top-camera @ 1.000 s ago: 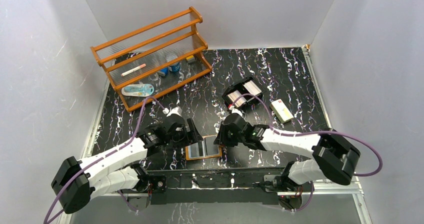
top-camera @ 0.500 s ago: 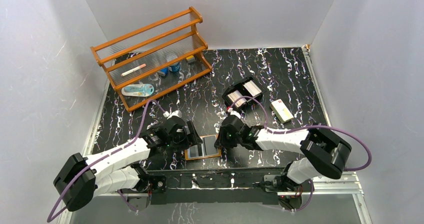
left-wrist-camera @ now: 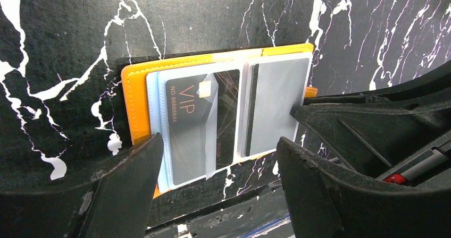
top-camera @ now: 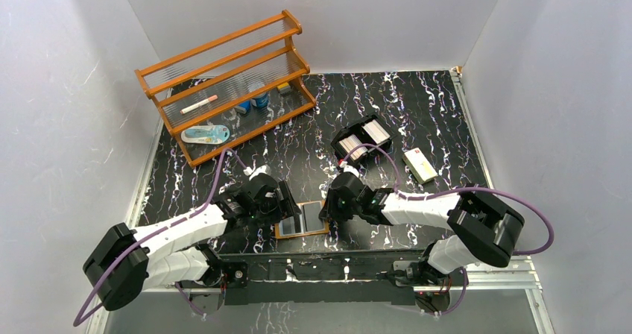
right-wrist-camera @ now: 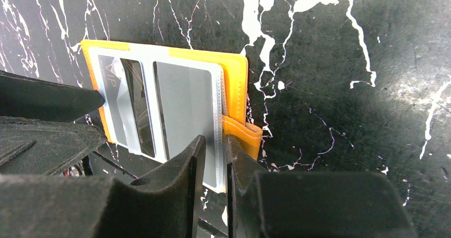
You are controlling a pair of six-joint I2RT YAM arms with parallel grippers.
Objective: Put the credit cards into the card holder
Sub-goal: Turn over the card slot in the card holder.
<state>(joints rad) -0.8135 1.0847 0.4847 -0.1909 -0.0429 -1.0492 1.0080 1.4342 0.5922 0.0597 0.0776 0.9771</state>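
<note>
The orange card holder [top-camera: 302, 220] [left-wrist-camera: 135, 105] [right-wrist-camera: 236, 84] lies open and flat near the table's front edge. A dark credit card marked VIP [left-wrist-camera: 191, 116] sits in its left clear sleeve. A grey card [left-wrist-camera: 276, 102] [right-wrist-camera: 186, 100] sits in the right sleeve. My left gripper [top-camera: 285, 206] [left-wrist-camera: 219, 145] hangs wide open above the holder and holds nothing. My right gripper [top-camera: 326, 213] [right-wrist-camera: 215, 142] has its jaws only a narrow gap apart, over the right sleeve's stitched edge, beside the snap tab [right-wrist-camera: 244, 134]. Nothing is clamped between them. More pale cards [top-camera: 375, 131] stand in the black tray [top-camera: 350, 134].
An orange wooden rack [top-camera: 223, 80] with small items stands at the back left. A cream oblong box [top-camera: 419, 165] lies right of the tray. The metal front rail [top-camera: 320, 259] runs just below the holder. Grey walls close in the table.
The right gripper dipped a little over the holder's right edge, and its jaws narrowed. The left gripper shifted slightly toward the holder. Both have been almost still for the last half second.
</note>
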